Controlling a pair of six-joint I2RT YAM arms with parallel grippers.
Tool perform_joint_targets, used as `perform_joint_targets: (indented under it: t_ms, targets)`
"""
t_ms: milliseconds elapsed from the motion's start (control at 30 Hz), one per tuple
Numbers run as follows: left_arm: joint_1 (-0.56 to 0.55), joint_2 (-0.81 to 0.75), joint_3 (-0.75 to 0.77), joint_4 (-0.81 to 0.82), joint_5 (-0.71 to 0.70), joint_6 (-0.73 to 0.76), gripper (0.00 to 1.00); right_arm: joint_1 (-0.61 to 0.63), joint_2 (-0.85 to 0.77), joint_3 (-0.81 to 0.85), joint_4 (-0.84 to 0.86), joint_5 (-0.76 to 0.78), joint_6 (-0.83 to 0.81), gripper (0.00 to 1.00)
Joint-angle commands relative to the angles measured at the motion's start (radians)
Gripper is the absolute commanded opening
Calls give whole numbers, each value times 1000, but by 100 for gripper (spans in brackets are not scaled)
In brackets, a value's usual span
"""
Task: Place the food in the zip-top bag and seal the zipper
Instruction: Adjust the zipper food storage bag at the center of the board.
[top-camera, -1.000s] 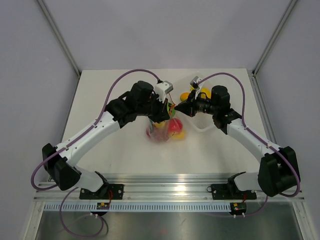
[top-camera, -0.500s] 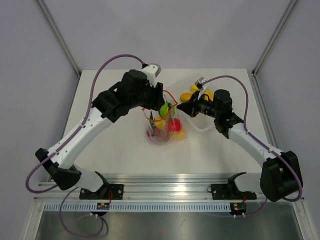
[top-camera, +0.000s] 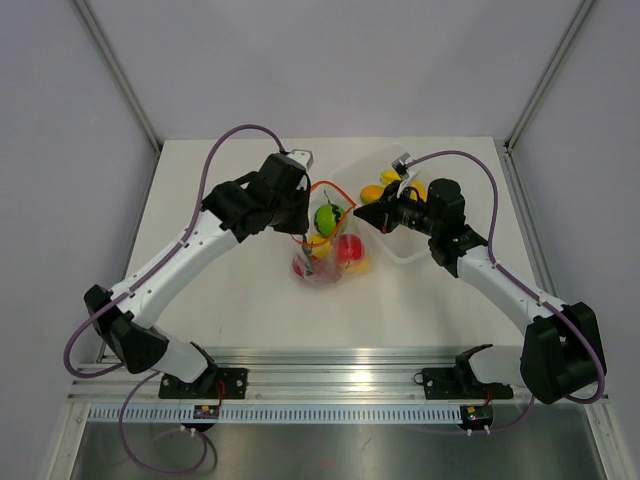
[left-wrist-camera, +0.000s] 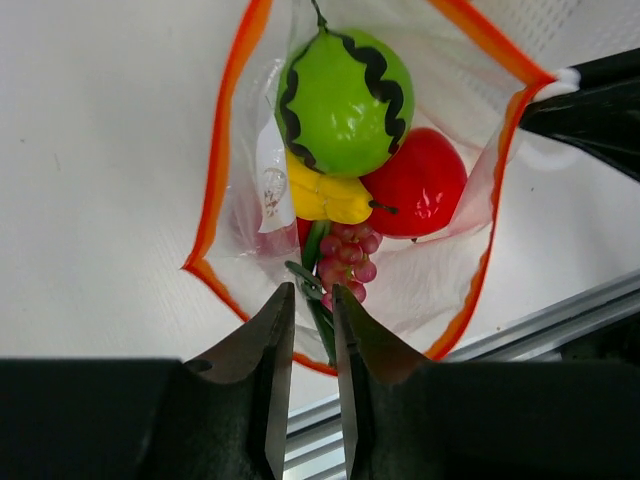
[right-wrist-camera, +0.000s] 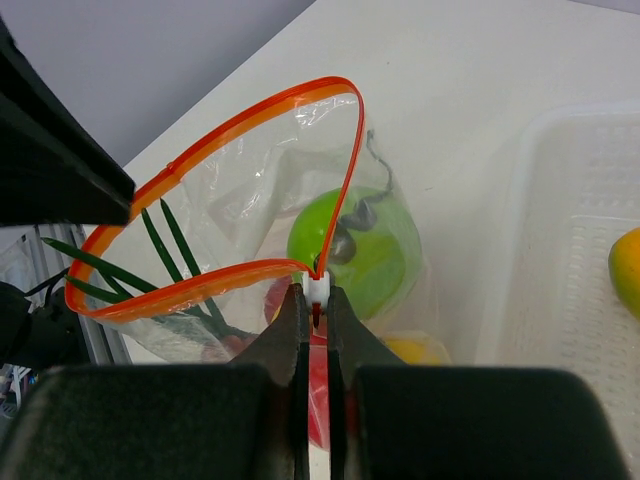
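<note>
The zip-top bag (top-camera: 322, 268) lies mid-table with its mouth held wide. Inside are a green round fruit (left-wrist-camera: 345, 100), a red round fruit (left-wrist-camera: 420, 185), a yellow pepper (left-wrist-camera: 325, 195), pink grapes (left-wrist-camera: 348, 255) and green stalks (left-wrist-camera: 312, 250). The orange-red zipper (left-wrist-camera: 222, 150) rings the mouth. My left gripper (left-wrist-camera: 310, 288) hovers over the bag's near rim, jaws a narrow gap apart, with the stalks showing through the gap. My right gripper (right-wrist-camera: 313, 292) is shut on the white slider at the zipper's (right-wrist-camera: 240, 125) end, on the bag's right side (top-camera: 357, 214).
A translucent white tray (top-camera: 402, 256) sits right of the bag, under my right arm, with yellow and orange food (top-camera: 385, 185) at its far end. An orange-yellow fruit (right-wrist-camera: 625, 270) shows in the tray (right-wrist-camera: 560, 250). An aluminium rail runs along the table's near edge.
The left gripper let the green fruit go into the bag, drew back to the bag's near-left rim, and its jaws opened a little. The right gripper closed on the zipper's end.
</note>
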Motion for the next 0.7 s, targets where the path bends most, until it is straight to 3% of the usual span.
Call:
perform_joint_targets:
  t_ms: [0, 467, 533, 600, 667]
  targets:
    - [2, 5, -39, 18, 100, -4, 24, 1, -30, 16, 65, 16, 9, 0]
    - [2, 86, -56, -54, 223, 35, 33, 1, -32, 24, 57, 17, 15, 0]
    - [-4, 103, -59, -46, 245, 40, 24, -1, -29, 24, 65, 17, 26, 0]
    - [-8, 123, -68, -33, 264, 42, 0, 1, -30, 28, 66, 20, 35, 0]
    - [-8, 135, -70, -2, 298, 32, 0, 2, -29, 36, 60, 20, 42, 0]
